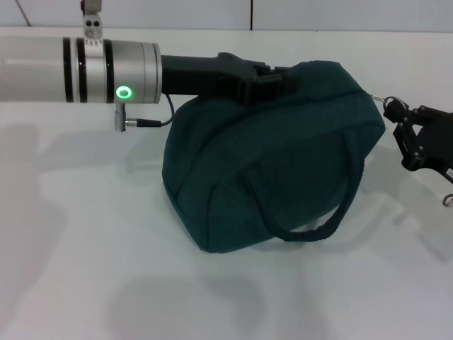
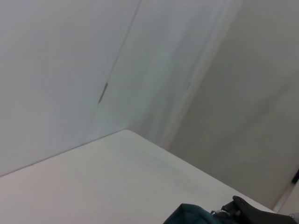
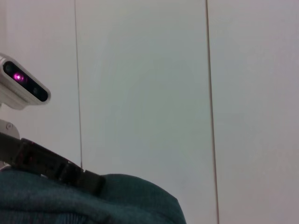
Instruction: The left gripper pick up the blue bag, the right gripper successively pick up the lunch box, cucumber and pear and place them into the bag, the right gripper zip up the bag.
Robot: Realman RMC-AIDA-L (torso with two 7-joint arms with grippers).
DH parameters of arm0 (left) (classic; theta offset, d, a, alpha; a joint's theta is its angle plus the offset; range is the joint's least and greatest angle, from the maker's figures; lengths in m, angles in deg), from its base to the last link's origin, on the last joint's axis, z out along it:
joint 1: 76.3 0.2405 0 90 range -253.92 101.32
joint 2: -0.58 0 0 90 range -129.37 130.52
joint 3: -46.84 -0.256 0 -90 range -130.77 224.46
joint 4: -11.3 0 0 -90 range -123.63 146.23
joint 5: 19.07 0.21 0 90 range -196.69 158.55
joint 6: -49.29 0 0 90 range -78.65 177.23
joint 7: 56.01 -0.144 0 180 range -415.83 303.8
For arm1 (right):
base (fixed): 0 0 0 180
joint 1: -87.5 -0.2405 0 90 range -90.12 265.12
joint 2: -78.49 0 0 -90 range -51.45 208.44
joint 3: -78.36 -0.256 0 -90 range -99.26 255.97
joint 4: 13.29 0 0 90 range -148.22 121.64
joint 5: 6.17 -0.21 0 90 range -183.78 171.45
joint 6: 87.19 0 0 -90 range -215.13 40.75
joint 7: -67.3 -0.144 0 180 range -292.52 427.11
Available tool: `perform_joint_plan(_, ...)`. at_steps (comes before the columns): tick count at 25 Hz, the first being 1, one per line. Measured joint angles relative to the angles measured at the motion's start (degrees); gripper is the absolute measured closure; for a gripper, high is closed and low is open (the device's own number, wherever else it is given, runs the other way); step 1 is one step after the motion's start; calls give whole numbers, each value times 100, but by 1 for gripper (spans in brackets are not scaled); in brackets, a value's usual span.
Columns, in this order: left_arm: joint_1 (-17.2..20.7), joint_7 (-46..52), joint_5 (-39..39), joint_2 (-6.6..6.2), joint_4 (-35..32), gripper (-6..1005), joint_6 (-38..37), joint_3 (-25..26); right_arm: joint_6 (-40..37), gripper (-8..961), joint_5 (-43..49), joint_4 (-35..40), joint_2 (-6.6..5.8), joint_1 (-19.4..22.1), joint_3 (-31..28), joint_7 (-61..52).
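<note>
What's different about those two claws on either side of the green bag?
The left gripper sits on a silver wrist with a green light and is closing on the top of the blue bag. The right gripper is on a black arm, at the bag's end by the metal zipper pull. Both are black.

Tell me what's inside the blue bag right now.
Cannot be seen: the blue bag looks closed, its fabric hiding any contents. Outside, the left gripper is closing on its top; the right gripper is at the zipper pull.

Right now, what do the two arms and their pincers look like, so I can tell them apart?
The left pincer is a black claw on a silver cylindrical wrist with black bands, a green light and a thin dark cable. The right pincer is a black linkage claw with visible screw heads on a black arm.
</note>
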Motion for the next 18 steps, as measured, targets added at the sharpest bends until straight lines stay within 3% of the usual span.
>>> perform_joint_plan(9, 106, -411, -36, -14, -249, 921, -35, 0, -187, 942, -42, -35, 3, 67, 7, 0)
perform_joint_plan(18, 246, -562, -454, -15, -257, 944, -143, -2, -106, 942, -50, -213, 0, 93, -33, -23)
